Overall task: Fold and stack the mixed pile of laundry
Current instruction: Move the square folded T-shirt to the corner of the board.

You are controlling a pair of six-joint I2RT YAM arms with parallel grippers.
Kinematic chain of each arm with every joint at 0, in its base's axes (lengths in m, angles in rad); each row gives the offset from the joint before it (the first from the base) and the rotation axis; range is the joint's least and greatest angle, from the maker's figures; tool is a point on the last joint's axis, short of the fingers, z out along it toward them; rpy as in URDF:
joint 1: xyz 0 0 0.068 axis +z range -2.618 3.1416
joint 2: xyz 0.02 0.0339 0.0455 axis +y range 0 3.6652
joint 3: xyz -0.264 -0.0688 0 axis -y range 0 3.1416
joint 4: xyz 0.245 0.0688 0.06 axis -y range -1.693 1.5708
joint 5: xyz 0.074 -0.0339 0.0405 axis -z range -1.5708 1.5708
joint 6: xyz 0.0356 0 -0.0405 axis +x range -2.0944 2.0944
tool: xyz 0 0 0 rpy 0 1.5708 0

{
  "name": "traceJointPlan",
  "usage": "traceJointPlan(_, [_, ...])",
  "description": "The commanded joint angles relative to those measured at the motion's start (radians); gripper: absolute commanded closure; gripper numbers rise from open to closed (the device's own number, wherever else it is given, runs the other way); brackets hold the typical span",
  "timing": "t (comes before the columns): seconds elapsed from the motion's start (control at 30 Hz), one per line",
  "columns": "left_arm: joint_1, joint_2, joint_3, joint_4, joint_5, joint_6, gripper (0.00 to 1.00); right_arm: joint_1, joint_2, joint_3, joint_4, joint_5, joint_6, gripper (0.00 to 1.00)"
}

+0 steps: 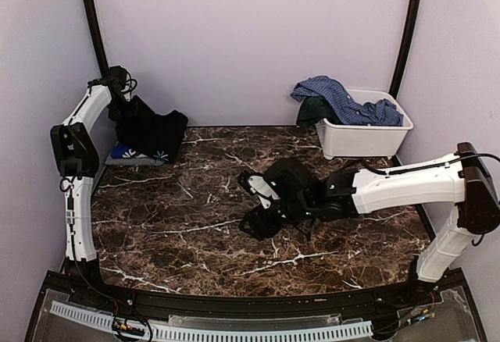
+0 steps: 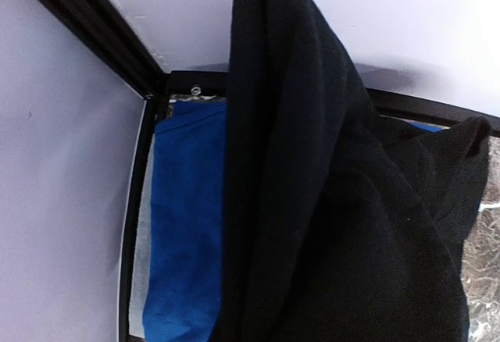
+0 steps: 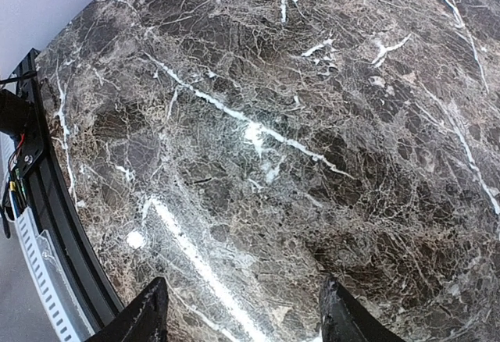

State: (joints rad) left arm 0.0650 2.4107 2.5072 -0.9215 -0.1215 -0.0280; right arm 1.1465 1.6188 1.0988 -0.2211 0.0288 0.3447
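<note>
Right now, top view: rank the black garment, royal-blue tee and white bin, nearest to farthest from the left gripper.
1. black garment: hangs from the left gripper, far-left corner.
2. royal-blue tee: folded on a grey garment, under the black one.
3. white bin: far right, across the table.

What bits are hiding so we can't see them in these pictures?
- Left wrist view: the left pincer, its fingers covered by the black garment.
- Top view: most of the blue tee, under that garment.
- Top view: the white bin, its inside hidden by the blue checked shirt.
- Right wrist view: the right pincer, its finger bases cut off by the bottom edge.
</note>
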Motion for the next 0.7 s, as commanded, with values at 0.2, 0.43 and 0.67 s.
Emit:
traceJointPlan(0.2, [0.067, 0.115, 0.032, 0.086, -0.109, -0.06, 0.68, -0.017, 0.037, 0.042, -0.019, -0.024, -0.008, 0.38])
traceJointPlan(0.43, [0.184, 0.131, 0.039, 0.039, 0.126, -0.296, 0.39, -0.017, 0.053, 0.052, -0.021, -0.061, -0.006, 0.38])
traceJointPlan(0.67, [0.234, 0.127, 0.034, -0.008, 0.22, -0.423, 0.25, -0.018, 0.051, 0.053, -0.009, -0.08, 0.0, 0.38])
